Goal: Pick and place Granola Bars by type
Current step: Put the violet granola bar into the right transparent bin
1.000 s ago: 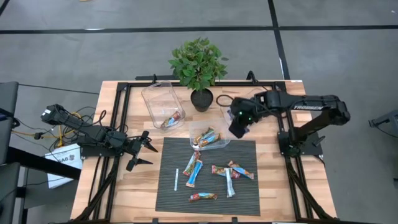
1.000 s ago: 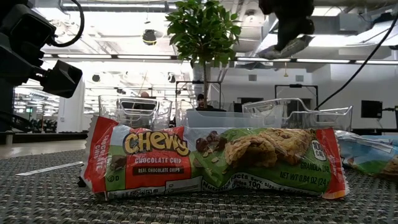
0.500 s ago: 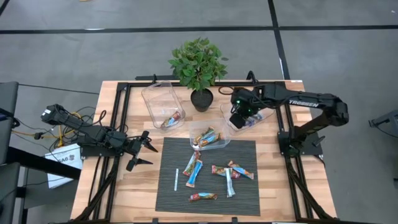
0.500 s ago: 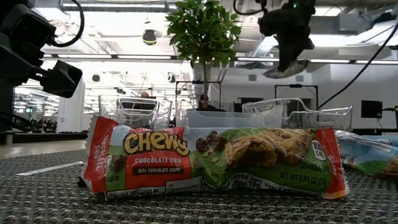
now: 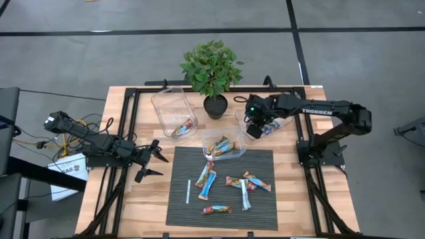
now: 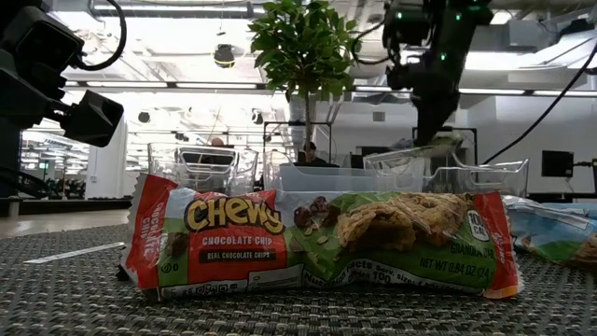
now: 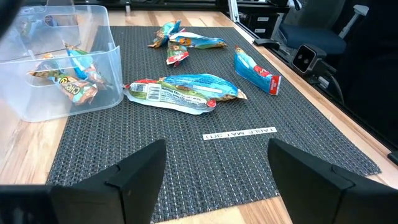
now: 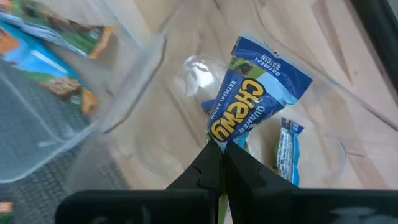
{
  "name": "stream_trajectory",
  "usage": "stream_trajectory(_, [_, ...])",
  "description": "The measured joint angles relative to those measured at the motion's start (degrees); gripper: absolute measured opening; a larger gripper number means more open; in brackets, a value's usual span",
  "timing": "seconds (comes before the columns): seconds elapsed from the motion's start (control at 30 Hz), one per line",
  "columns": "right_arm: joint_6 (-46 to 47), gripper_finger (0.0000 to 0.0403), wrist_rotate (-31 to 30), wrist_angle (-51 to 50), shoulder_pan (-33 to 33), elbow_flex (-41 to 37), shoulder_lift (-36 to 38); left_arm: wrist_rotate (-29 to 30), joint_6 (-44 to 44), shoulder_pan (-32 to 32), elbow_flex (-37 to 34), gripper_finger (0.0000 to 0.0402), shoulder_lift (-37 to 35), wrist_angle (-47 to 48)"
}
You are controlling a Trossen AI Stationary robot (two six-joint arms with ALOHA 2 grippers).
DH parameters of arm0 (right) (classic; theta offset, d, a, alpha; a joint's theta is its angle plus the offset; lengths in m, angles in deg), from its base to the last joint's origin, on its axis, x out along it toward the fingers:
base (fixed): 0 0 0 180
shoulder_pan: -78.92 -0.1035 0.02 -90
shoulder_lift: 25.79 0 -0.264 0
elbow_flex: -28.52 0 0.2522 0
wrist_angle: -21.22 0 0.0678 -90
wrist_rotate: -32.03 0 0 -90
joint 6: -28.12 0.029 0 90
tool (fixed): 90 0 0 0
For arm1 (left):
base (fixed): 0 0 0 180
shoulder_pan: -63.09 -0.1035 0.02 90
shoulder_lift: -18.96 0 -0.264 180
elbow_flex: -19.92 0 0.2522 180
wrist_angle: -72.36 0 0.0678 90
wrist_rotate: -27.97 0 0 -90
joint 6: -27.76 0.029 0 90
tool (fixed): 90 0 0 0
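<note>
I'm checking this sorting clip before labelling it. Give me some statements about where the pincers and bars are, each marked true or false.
1. The right pincer is shut on a blue granola bar. True.
2. That bar hangs over the dark mat. False: it hangs over a clear bin right of the potted plant, which already holds another blue bar.
3. The left pincer is open and holds nothing. True.
4. The left pincer is above the bars on the mat. False: it waits at the mat's left edge.
5. A thin white stick lies on the mat. True.
</note>
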Motion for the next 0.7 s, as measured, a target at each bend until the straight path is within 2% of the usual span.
stream_trajectory(0.7, [-13.34,0.0,3.13,12.54,1.86,-12.49,-0.62,-0.01,0.0,-0.02,0.0,0.0274,0.0,-0.02])
